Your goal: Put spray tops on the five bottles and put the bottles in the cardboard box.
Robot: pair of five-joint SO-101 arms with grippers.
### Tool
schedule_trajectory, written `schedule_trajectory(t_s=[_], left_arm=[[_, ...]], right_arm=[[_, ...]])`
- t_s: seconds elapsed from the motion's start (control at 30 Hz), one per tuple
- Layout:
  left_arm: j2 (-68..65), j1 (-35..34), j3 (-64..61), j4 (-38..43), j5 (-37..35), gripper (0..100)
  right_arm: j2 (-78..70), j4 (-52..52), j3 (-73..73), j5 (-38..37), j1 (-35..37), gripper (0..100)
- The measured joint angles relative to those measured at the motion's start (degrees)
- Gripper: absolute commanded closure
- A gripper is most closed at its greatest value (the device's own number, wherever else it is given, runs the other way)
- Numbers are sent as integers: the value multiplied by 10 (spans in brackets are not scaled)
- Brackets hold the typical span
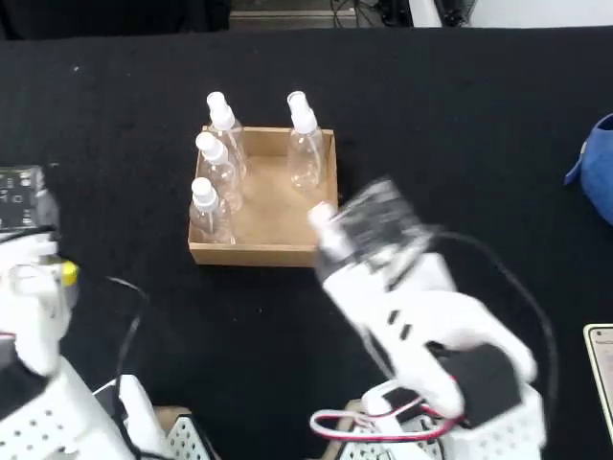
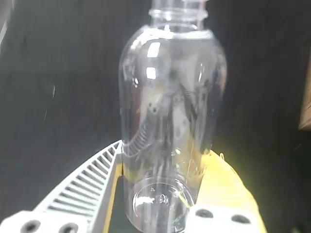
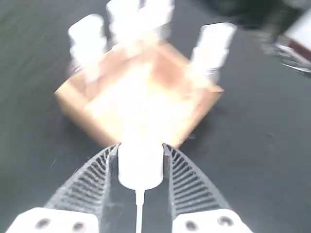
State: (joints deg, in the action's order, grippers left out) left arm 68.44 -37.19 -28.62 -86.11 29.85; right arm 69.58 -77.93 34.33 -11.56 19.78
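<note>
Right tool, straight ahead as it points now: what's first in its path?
Probably the box, at its near corner: the right tool, shut on a spray top, points straight at it. Height is unclear; it might pass over the rim toward the bottles inside.

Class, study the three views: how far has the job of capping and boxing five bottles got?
Done: four topped bottles stand in the cardboard box. In hand: the left gripper holds the fifth bottle, its neck bare, and the right gripper holds a spray top near the box. Left: fit that top and box the bottle.
</note>
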Motion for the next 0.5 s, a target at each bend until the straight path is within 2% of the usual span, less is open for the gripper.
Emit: schedule_trajectory(t_s=[0.1, 0.23, 0.4, 0.5], left_arm=[[28, 76, 0, 46, -64, 970], [67, 203, 0, 98, -144, 970], [127, 402, -33, 162, -166, 970], [155, 485, -94, 230, -171, 970]], right_arm=[[2, 7, -63, 58, -76, 988], [-1, 45, -132, 138, -118, 988], [-2, 105, -208, 178, -123, 988], [-2, 149, -242, 199, -123, 988]])
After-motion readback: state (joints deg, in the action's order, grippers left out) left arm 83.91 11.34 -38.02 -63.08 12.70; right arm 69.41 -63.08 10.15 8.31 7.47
